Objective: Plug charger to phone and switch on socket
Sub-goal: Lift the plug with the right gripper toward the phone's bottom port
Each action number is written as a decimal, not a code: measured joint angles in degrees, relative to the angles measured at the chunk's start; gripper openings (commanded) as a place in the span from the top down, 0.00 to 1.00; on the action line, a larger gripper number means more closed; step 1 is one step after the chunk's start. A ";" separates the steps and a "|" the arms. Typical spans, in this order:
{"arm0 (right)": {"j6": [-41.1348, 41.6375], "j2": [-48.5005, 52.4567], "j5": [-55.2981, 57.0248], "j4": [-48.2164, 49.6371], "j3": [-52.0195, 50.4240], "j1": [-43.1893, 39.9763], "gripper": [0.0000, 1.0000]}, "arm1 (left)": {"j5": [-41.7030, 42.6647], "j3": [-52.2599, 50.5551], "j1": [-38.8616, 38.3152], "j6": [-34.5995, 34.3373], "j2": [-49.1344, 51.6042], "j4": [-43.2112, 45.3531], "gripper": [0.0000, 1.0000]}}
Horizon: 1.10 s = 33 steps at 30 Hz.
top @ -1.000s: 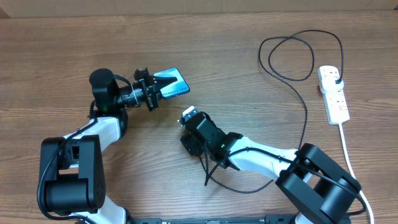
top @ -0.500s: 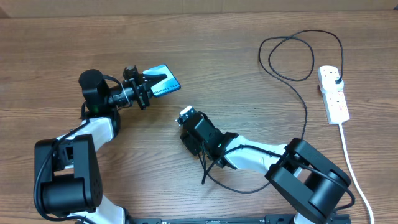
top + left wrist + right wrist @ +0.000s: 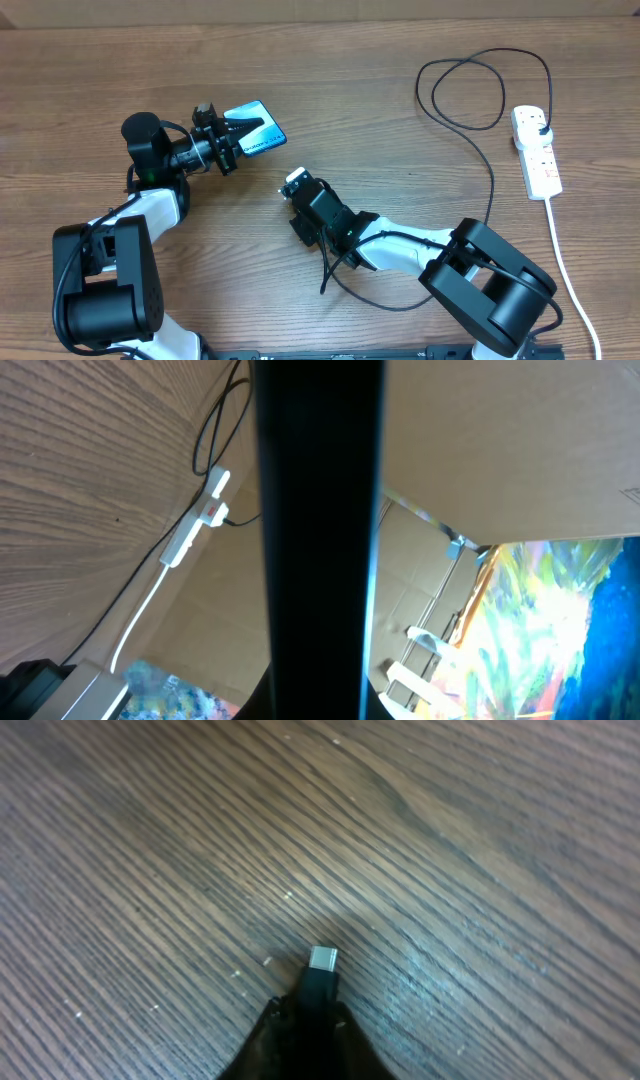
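Two grips are clenched at this moment. Your right gripper point(image 3: 305, 1025) has its fingers shut on the charger point(image 3: 490, 170) just behind its connector tip point(image 3: 322, 960). The small silver end pokes out past them, low over the table point(image 3: 480, 840); whether it touches the wood, you cannot tell. From overhead, that gripper sits near the middle of the table, its tip aimed up and left toward the phone point(image 3: 264, 138) but apart from it. Behind the gripper the black cable drops toward the front edge and bends right. It then climbs the right side and curls into a wide loop before its plug point(image 3: 541, 124) meets the top end of the socket point(image 3: 535, 150) at the far right. Your left gripper point(image 3: 240, 128) grasps the phone by its left end, with the blue screen showing upward and tilted. In the left wrist view the phone is only a dark bar down the frame with a cyan glow on one edge. It is lifted clear of the table. The socket lies well apart from both grippers. Its red-marked switches are too small to read, and its white cord point(image 3: 562, 260) trails toward the front edge.
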 measured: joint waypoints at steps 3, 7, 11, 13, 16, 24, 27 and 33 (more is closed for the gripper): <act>0.15 0.00 0.00 -0.24 0.11 0.00 0.96 | 0.02 0.00 0.00 0.00 0.00 0.00 0.96; 1.73 -0.04 -0.09 -3.96 1.66 0.00 0.96 | 0.02 0.00 0.00 0.11 0.00 0.00 0.96; 6.86 -2.05 -0.61 -12.04 2.97 -0.59 0.96 | 0.02 0.00 0.00 0.90 0.00 0.00 0.96; 9.33 -3.91 -2.54 -15.58 2.93 -1.79 0.96 | 0.02 0.00 0.00 1.57 0.00 0.02 0.96; 12.24 -7.50 -8.11 -18.73 2.91 -5.40 0.96 | 0.02 0.00 0.00 3.30 0.00 0.00 0.96; 15.54 -15.78 -27.52 -24.41 2.91 -17.27 0.96 | -0.04 0.13 -0.39 9.11 0.00 -4.24 0.95; 15.93 -16.79 -34.88 -26.29 2.91 -20.81 0.96 | -1.07 0.17 -2.01 10.05 0.00 -8.94 0.95; 15.45 -18.29 -47.19 -32.46 2.91 -26.43 0.96 | -4.98 0.17 -7.65 11.56 0.00 -9.40 0.96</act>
